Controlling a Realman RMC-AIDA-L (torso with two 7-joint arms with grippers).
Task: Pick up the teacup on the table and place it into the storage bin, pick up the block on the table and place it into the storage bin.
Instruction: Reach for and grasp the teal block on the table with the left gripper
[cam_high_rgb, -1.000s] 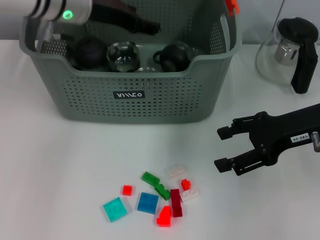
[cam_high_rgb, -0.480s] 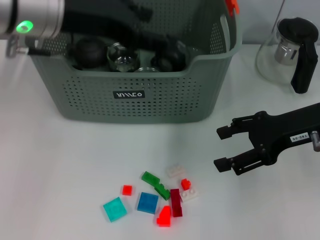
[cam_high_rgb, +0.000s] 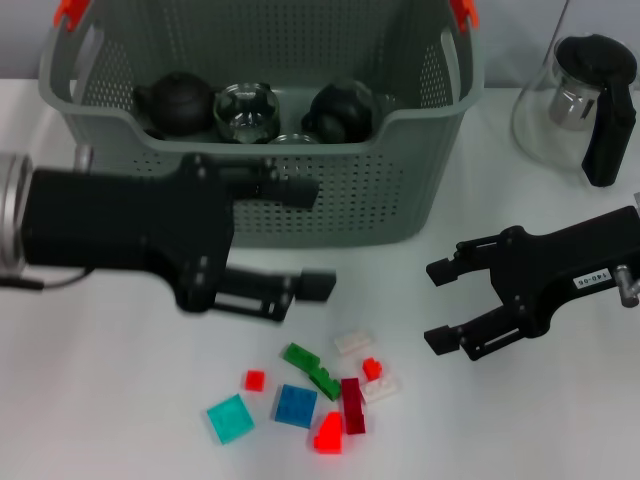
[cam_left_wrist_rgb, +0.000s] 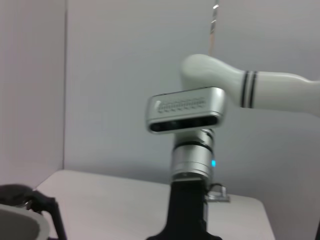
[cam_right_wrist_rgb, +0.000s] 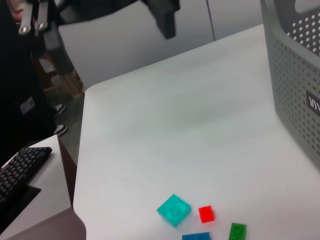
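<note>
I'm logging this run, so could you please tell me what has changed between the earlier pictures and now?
The left gripper has come out of the storage bin and up in front of it, open and empty, above the blocks. The right gripper has barely shifted and stays open. The blocks, the bin's contents and the glass jug have not moved.

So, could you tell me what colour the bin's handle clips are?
Orange, clearest in the head view.

Head view steeply down over table (cam_high_rgb: 100, 400); right wrist view low across it, sharing blocks (cam_right_wrist_rgb: 174, 210).
</note>
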